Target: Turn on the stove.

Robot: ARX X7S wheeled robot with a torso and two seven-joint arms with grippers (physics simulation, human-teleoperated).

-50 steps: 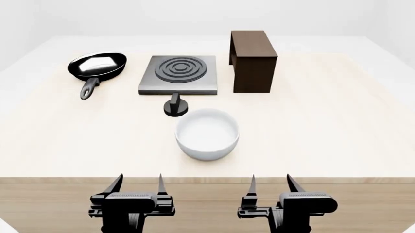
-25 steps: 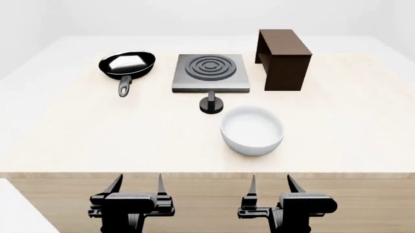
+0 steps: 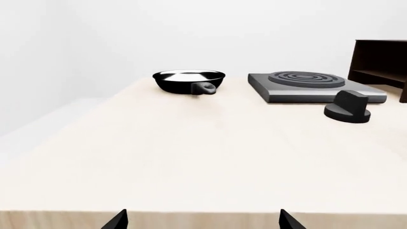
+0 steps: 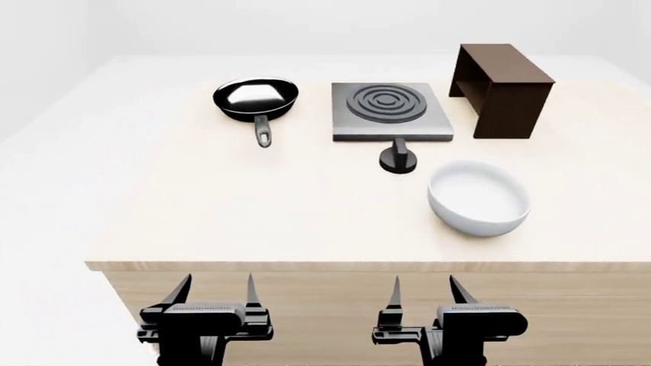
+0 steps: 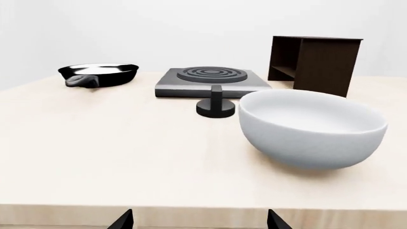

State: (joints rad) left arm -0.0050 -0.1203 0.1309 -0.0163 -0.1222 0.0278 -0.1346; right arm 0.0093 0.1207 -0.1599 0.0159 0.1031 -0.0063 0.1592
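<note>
The stove (image 4: pixel 391 111) is a flat grey square hotplate with ring coils at the back of the wooden table. Its small black round knob (image 4: pixel 398 158) stands just in front of it. The stove also shows in the left wrist view (image 3: pixel 311 86) with the knob (image 3: pixel 347 108), and in the right wrist view (image 5: pixel 212 80) with the knob (image 5: pixel 216 103). My left gripper (image 4: pixel 215 292) and right gripper (image 4: pixel 426 292) are both open and empty, held below the table's front edge, far from the knob.
A black frying pan (image 4: pixel 256 100) sits left of the stove. A dark brown wooden box (image 4: pixel 505 90) stands to its right. A white bowl (image 4: pixel 478 197) sits front right of the knob. The table's front edge (image 4: pixel 367 266) lies between the grippers and everything.
The view has shifted left: the table objects have slid to the right in the head view. Both grippers keep the same open pose.
</note>
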